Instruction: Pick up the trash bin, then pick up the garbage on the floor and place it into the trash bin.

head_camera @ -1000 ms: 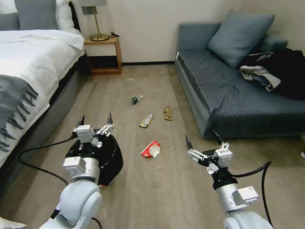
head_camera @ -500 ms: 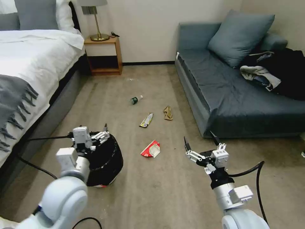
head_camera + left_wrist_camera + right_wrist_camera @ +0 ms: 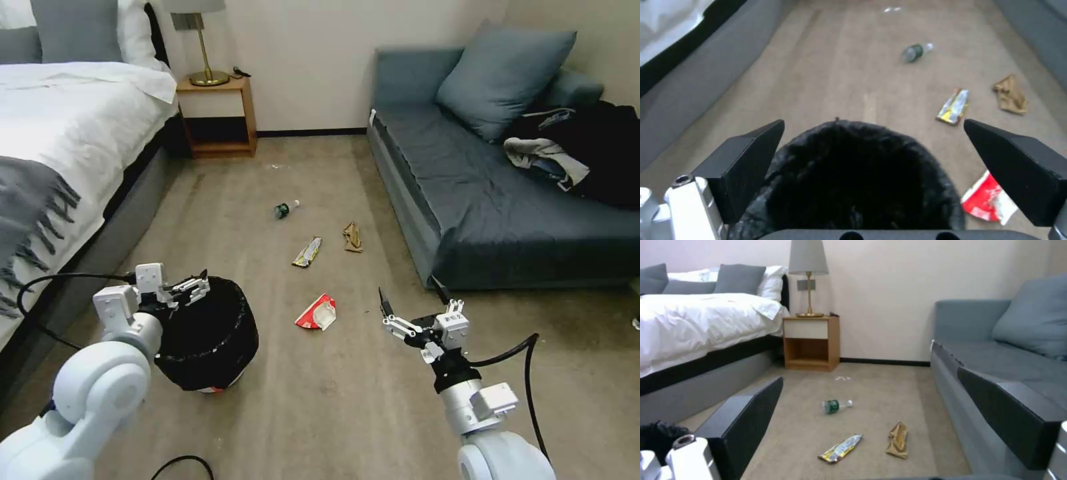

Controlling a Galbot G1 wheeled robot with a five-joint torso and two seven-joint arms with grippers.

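Note:
The trash bin, lined with a crinkly black bag, stands on the carpet at the near left. My left gripper hangs open at the bin's upper left rim; in the left wrist view its fingers straddle the bin's dark mouth. The garbage lies beyond: a red-and-white wrapper, a yellow-silver wrapper, tan paper and a small bottle. My right gripper is open above bare carpet, right of the red wrapper, holding nothing.
A bed runs along the left, with a wooden nightstand at the back wall. A blue-grey sofa on the right carries a heap of clothes. Open carpet lies between bed and sofa.
My left arm has swung left and down, bringing its gripper from above the bin to the bin's left rim. The right gripper has sunk a little and drifted left.

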